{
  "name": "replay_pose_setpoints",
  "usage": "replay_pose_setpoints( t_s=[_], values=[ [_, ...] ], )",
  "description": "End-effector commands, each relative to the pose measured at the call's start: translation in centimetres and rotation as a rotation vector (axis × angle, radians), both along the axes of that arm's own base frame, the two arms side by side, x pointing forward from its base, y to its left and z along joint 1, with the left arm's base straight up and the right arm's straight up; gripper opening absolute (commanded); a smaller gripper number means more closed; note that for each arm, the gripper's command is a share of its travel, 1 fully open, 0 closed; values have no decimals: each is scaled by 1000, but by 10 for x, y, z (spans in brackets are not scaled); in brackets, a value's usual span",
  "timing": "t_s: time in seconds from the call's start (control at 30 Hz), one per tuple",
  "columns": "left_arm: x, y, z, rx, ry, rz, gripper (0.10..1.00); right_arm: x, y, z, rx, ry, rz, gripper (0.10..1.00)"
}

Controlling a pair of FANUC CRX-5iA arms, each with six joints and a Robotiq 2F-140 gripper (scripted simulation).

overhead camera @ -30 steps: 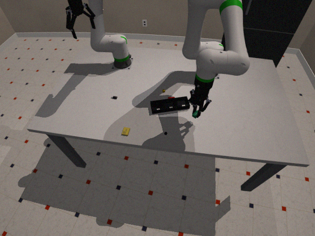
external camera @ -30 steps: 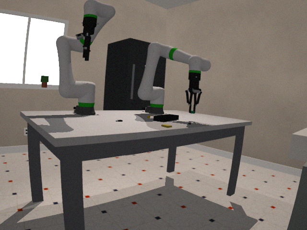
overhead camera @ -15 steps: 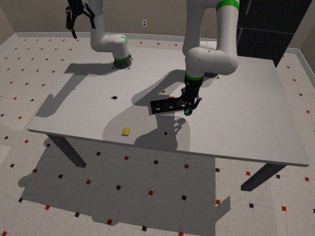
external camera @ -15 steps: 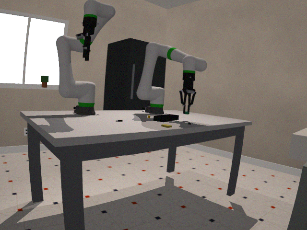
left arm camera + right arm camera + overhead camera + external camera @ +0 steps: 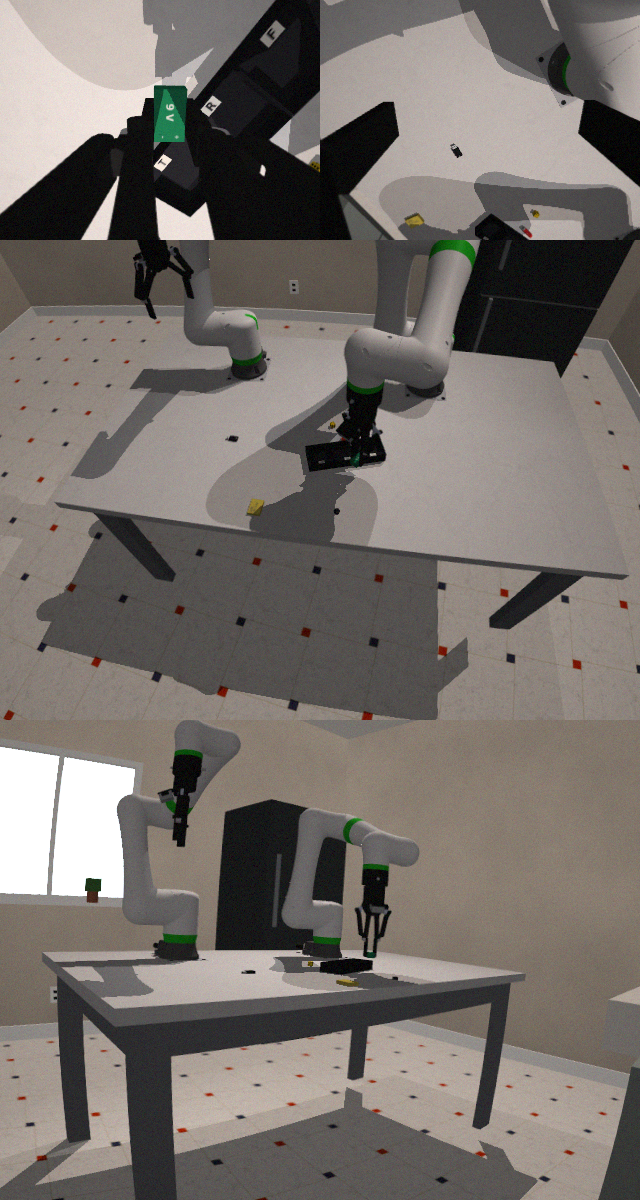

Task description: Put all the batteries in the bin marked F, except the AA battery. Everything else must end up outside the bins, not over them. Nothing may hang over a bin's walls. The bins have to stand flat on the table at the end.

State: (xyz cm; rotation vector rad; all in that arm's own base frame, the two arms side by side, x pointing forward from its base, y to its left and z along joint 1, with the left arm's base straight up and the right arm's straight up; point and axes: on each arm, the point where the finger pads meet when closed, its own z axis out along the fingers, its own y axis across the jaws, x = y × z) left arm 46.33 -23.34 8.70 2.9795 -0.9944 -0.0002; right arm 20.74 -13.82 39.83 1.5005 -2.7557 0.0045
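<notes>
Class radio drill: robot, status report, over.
Left gripper shut on green rectangular 9 V battery, not yet in F. Right gripper open, empty. Nothing visibly blocking F.

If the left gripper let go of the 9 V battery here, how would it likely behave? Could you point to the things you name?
The green 9 V battery (image 5: pixel 356 459) (image 5: pixel 371 955) (image 5: pixel 170 115) would probably stay stiff, given its boxy casing. Its flat faces suggest it would hardly roll, though it might tip if dropped on a bin wall (image 5: pixel 336 468).

Table (image 5: pixel 491 472) (image 5: pixel 232 988): light grey top, dark legs | three-compartment black bin block (image 5: pixel 320 449) (image 5: pixel 345 966) (image 5: pixel 492 226) marked T, R, F | beside it, red item (image 5: pixel 526 231), small yellow item (image 5: pixel 332 424) (image 5: pixel 310 963) (image 5: pixel 535 214) | apart: yellow block (image 5: pixel 255 507) (image 5: pixel 346 982) (image 5: pixel 414 220), black USB stick (image 5: pixel 232 438) (image 5: pixel 249 972) (image 5: pixel 456 150), small black item (image 5: pixel 336 511) (image 5: pixel 394 978)
</notes>
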Motion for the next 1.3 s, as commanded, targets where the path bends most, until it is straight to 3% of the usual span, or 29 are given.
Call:
replay_pose_setpoints(
  t_s=[0.0, 0.23, 0.67, 0.73, 0.77, 1.27],
  values=[
    [-5, -19, 1, 0, -2, 1, 219, 0, 0, 0, -1, -1, 0, 1000],
    [-15, -48, 1, 0, -2, 1, 219, 0, 0, 0, -1, -1, 0, 1000],
    [-39, -122, 1, 1, -4, -502, 219, 0, 0, 0, -1, -1, 0, 1000],
    [-39, -122, 1, 1, -4, -502, 219, 0, 0, 0, -1, -1, 0, 1000],
    [-41, -127, 1, 0, -2, -616, 219, 0, 0, 0, -1, -1, 0, 1000],
    [-41, -129, 1, 0, -2, -623, 219, 0, 0, 0, -1, -1, 0, 1000]
  ],
)
